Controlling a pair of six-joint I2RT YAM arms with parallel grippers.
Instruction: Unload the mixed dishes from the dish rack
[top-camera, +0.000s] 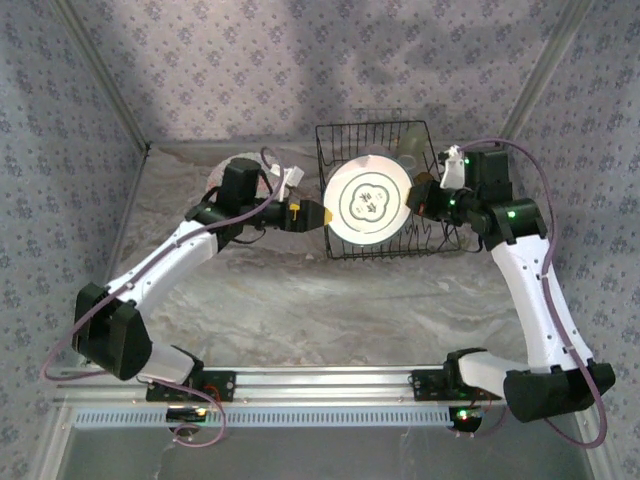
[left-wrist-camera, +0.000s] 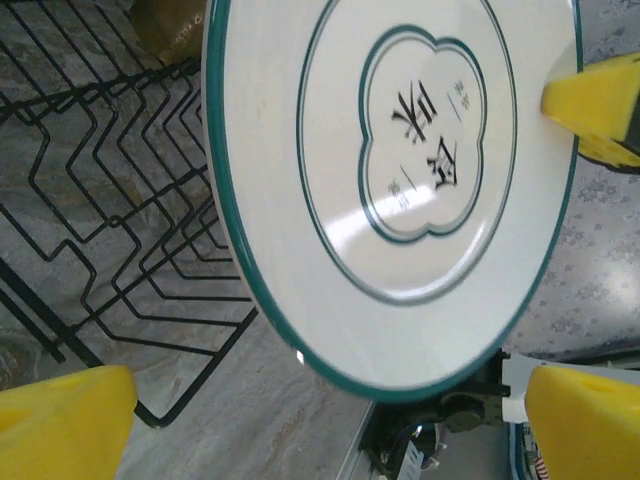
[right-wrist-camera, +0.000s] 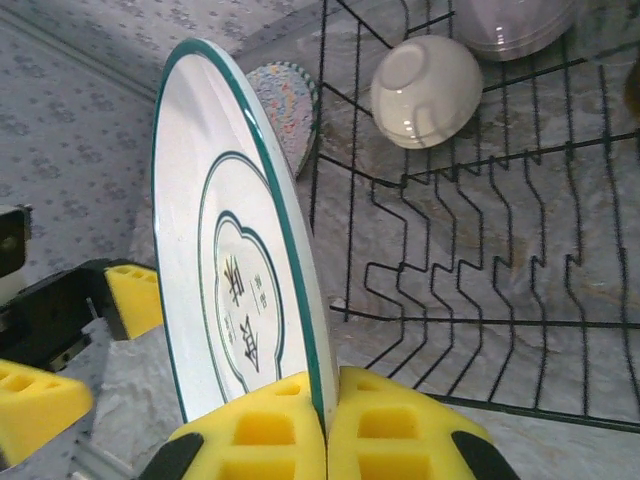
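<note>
Nearest the lens, the yellow pads of the left gripper: spread wide, gripping nothing. Straight ahead of that open claw, framed between its 2 fingers yet touched by neither, a green-rimmed plate: white, with a thin green ring, a 4-lobed green outline and dark characters at the centre. Tilted, face up and turned toward the left claw.

Close by the left wrist, and past the held plate's far rim as seen from the right claw, a squiggle-patterned plate, outside the rack wall.

Just right of the left claw's tips, the dish rack: black wire, upright tines on the floor. Held plate at its left end; whether the lower edge clears the wires, impossible to tell.

Beyond the right claw, on the rack floor, 1 cream cup, base toward the lens. Further on, a pale lilac bowl, cut off by the frame.

Last, the right gripper: clamped tight on the green-rimmed plate's edge, 1 pad on each face, across the plate from the left claw.
</note>
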